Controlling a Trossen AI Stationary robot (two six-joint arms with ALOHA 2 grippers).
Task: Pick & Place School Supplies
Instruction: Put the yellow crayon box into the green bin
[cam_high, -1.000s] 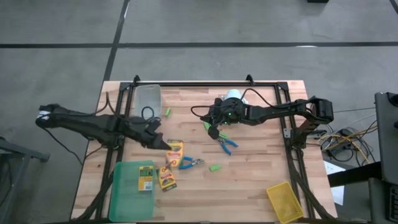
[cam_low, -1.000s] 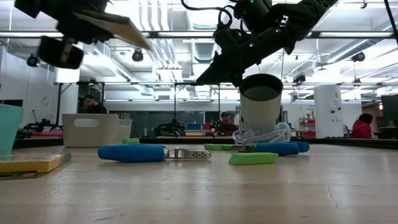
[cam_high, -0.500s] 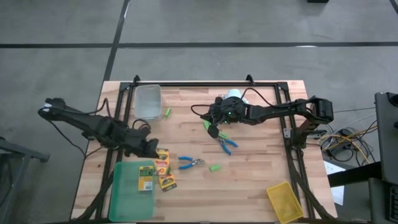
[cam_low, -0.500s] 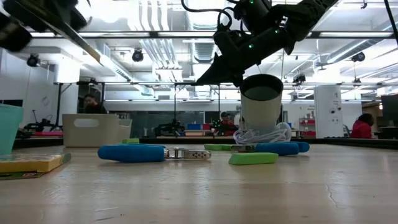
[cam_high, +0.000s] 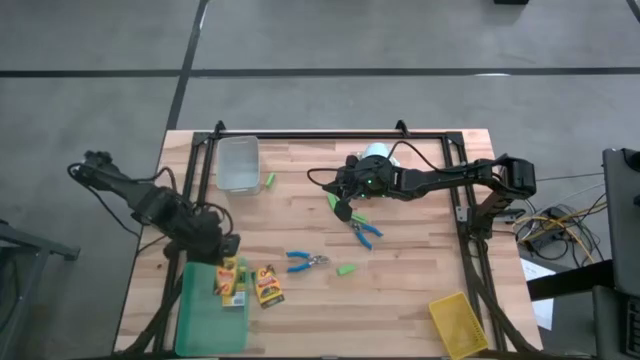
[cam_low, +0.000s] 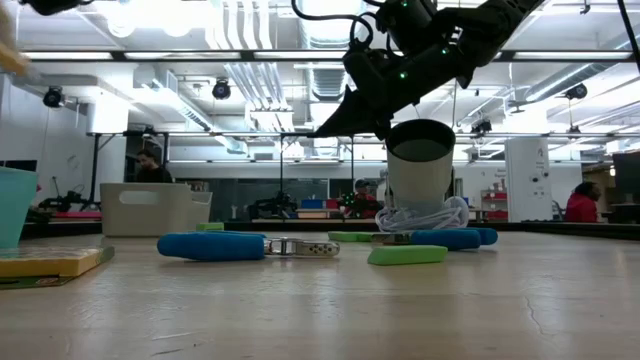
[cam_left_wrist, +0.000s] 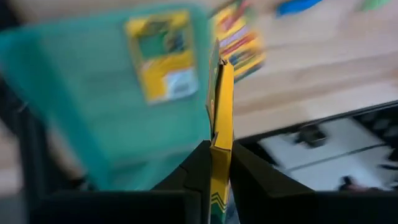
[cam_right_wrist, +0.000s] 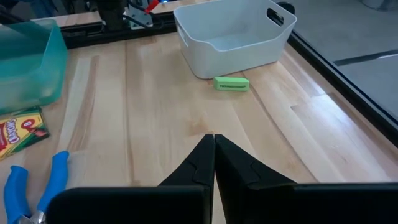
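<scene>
A wooden table stands on a grey floor, and the low view looks past it into a lit workshop. At about eight o'clock on the table lies a green tray with one crayon box flat inside it. The left gripper hangs over the tray's far edge, its fingers pinching a second crayon box held on edge above the tray. A third crayon box lies on the wood just beside the tray, at its three o'clock side. Near the centre lie blue pliers, with a green eraser close by at their four o'clock. The right gripper hovers near the table's centre with its fingers pressed together and holding nothing; a second pair of pliers lies at its four o'clock. A white bin sits at ten o'clock on the table, another eraser just beside it. A yellow bin stands at the five o'clock corner.
</scene>
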